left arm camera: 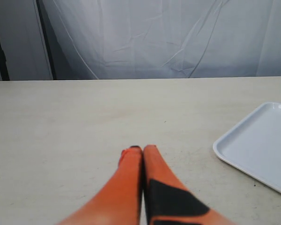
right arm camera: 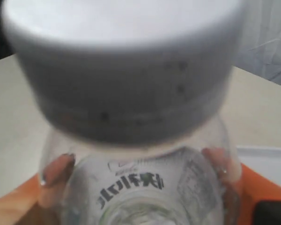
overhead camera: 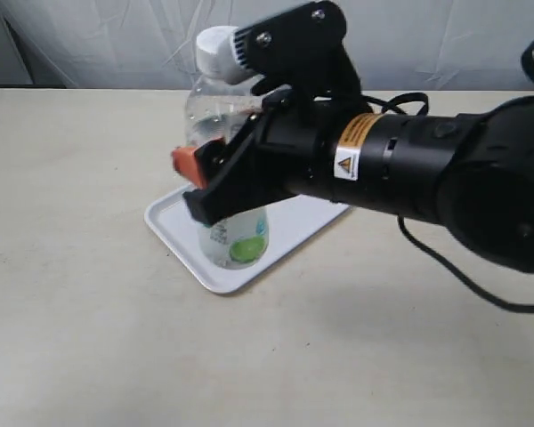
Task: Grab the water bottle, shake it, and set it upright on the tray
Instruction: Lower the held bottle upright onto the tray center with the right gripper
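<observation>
L gripper (left arm camera: pixel 141 149) nearest cam: two orange fingers (left arm camera: pixel 130 171) pressed together, tips meeting, no gap btwn them, nothing held. Black patch (left arm camera: pixel 171 198) on one finger, near its base. Tips over bare beige table (left arm camera: pixel 84 122); not touching it. White tray (left arm camera: pixel 264 147) flat on table, off to one side of gripper, well apart; rounded corner + low raised rim visible, rest cut by frame edge. Far end of table: wrinkled white cloth backdrop (left arm camera: pixel 154 37), dark vert. pole (left arm camera: pixel 44 44) in front of it.
</observation>
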Available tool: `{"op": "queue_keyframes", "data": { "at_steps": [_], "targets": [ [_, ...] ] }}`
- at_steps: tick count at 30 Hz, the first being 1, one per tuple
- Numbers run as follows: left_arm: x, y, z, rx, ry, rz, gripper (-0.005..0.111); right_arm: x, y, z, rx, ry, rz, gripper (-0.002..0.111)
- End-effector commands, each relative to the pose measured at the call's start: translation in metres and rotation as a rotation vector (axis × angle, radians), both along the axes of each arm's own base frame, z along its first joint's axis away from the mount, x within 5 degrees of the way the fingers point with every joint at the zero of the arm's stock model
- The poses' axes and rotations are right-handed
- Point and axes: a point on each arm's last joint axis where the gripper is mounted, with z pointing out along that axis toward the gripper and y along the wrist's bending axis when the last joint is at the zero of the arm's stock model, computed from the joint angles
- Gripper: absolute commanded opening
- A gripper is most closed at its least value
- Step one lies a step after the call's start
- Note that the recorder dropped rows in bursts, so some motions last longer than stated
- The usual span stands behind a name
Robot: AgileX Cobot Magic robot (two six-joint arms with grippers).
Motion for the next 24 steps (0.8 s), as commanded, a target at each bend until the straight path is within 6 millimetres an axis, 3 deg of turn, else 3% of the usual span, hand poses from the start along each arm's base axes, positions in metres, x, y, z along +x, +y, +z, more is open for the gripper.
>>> {"op": "queue_keyframes", "data": {
  "at_steps": [1, 5, 12, 14, 17, 24],
  "targets": [
    [0.000, 0.000, -0.001, -0.005, -0.003, 0.001, 0.000, 0.035, -0.031, 0.008, 0.001, -0.012, -0.153, -0.001],
    [0.000, 0.000, -0.001, -0.005, -0.003, 0.001, 0.000, 0.044, -0.040, 0.009, 0.070, 0.056, -0.240, -0.001],
    [0.000, 0.000, -0.001, -0.005, -0.003, 0.001, 0.000, -0.005, 0.007, 0.013, 0.115, -0.023, 0.002, -0.001],
    [0.000, 0.000, -0.001, -0.005, -0.003, 0.001, 0.000, -0.010, 0.010, 0.013, 0.097, -0.046, 0.037, -0.001],
    [0.000, 0.000, -0.001, -0.005, -0.003, 0.001, 0.000, -0.002, 0.003, 0.011, 0.060, -0.055, 0.012, -0.001],
    [0.000, 0.000, -0.001, -0.003, -0.003, 0.001, 0.000, 0.042, -0.033, 0.007, 0.023, -0.026, -0.180, -0.001]
  ]
}}
